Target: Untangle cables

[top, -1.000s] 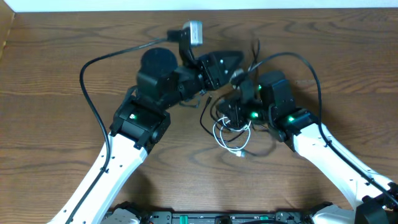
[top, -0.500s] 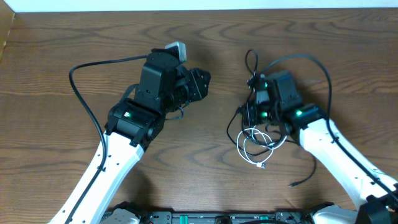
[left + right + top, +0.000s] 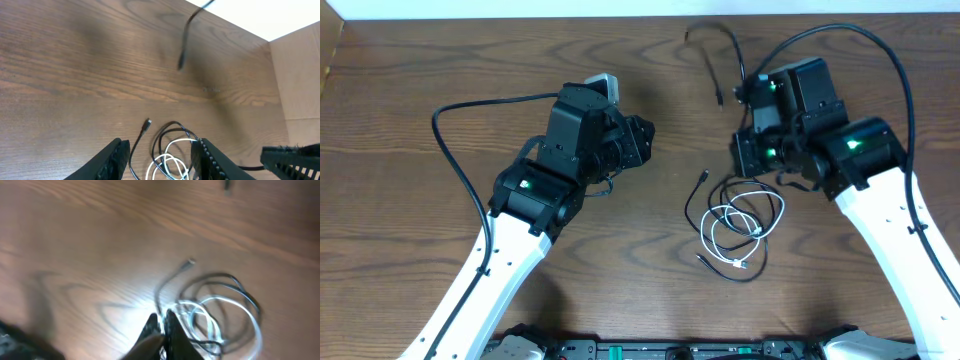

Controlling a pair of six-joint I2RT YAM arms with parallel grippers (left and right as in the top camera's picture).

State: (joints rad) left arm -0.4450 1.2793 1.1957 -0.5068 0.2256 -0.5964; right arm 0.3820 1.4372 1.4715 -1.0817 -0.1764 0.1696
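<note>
On the brown wood-grain table (image 3: 400, 120) a loose heap of cables lies at about 4 o'clock from the table's middle in the overhead view. A thin white charging cable (image 3: 725, 222) (image 3: 167, 162) (image 3: 205, 317) is coiled in a few rings; a thin black charging cable (image 3: 689, 205) (image 3: 146, 125) (image 3: 167, 285) loops around and through it, one small plug end lying free at the heap's 11 o'clock.

The right gripper (image 3: 742, 152) (image 3: 162, 327) hangs just at 12 o'clock of the heap; its wrist view is blurred, yet the two fingers show pressed together with only a sliver between them. A second thin black cable (image 3: 725, 32) (image 3: 184, 45) rises from that gripper, arcs toward the table's far edge at 12 o'clock and bends back down, its plug end dangling clear of the wood; it looks clamped in those jaws, though the exact pinch point is hidden.

The left gripper (image 3: 648, 140) (image 3: 160, 157) sits well apart at 10 o'clock of the heap; its fingers (image 3: 116, 156) are partly open and grasp nothing; the heap shows on the table beyond the gap between them in the left wrist view.
</note>
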